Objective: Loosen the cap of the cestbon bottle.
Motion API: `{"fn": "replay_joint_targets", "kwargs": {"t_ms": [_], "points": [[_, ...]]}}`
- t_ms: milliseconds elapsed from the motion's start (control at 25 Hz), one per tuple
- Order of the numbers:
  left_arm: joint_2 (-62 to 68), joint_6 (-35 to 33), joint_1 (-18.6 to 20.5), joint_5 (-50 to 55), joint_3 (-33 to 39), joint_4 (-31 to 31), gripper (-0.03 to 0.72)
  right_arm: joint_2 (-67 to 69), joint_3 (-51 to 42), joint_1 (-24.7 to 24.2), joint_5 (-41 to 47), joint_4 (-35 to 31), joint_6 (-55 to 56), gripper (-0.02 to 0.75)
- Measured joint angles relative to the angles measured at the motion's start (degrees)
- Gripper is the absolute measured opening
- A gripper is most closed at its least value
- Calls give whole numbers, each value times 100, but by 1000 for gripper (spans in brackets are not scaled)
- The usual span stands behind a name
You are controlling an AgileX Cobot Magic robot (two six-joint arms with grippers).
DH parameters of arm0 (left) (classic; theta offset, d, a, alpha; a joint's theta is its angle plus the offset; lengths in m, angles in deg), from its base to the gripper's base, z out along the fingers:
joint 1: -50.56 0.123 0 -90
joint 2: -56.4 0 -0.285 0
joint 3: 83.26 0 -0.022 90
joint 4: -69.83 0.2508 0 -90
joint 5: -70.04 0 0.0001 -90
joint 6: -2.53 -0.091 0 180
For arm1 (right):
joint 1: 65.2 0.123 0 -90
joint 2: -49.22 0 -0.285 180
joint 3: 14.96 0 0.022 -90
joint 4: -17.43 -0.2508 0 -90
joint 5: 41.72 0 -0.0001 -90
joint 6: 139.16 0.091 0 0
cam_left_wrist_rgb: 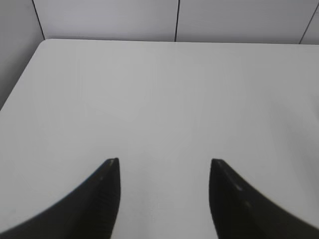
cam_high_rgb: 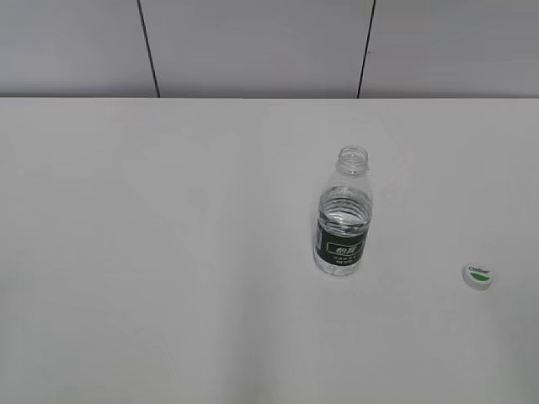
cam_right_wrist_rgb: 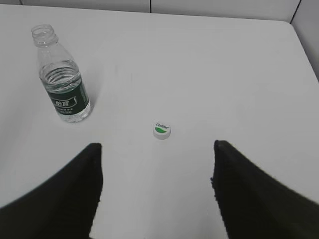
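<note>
The cestbon bottle [cam_high_rgb: 343, 215] stands upright on the white table, right of centre, its neck open and bare. It also shows in the right wrist view [cam_right_wrist_rgb: 62, 79] at the upper left. The cap [cam_high_rgb: 479, 276] lies on the table to the bottle's right, green mark up, apart from the bottle; it also shows in the right wrist view [cam_right_wrist_rgb: 162, 131]. My right gripper [cam_right_wrist_rgb: 157, 145] is open and empty, well above the table and short of the cap. My left gripper [cam_left_wrist_rgb: 164, 162] is open and empty over bare table. Neither gripper shows in the exterior view.
The white table [cam_high_rgb: 168, 252] runs back to a grey panelled wall [cam_high_rgb: 253, 42]. The table's far left corner [cam_left_wrist_rgb: 45, 42] shows in the left wrist view and its far right corner [cam_right_wrist_rgb: 289, 25] in the right wrist view.
</note>
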Motion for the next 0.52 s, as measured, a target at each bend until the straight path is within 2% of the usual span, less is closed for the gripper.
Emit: {"fn": "replay_joint_targets", "kwargs": {"t_ms": [240, 520], "points": [[0, 0, 291, 0, 5, -3, 425, 0, 0, -7, -9, -54, 0, 526], [0, 0, 335, 0, 11, -3, 415, 0, 0, -7, -9, -99, 0, 526]]}}
